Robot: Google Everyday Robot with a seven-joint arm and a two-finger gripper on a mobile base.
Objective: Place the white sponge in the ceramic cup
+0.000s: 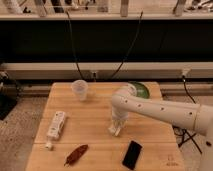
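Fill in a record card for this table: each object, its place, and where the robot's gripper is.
surface: light wooden table
cup: small pale handleless ceramic cup, upright, far left
bowl: round green bowl, far right, partly behind arm
remote: long white remote-shaped device, left side
chunk: small white chunk at remote's near end
phone: flat black phone, near edge
red item: slim reddish-brown object, near edge, left
robot: gripper low at table's middle, apart from cup
white sponge: cannot be identified for certain

A white remote [56,125], reddish-brown object [76,154] and black phone [132,154] are lying on the table [95,112]. A green bowl [141,89] is sitting behind the mid-table gripper [116,130].
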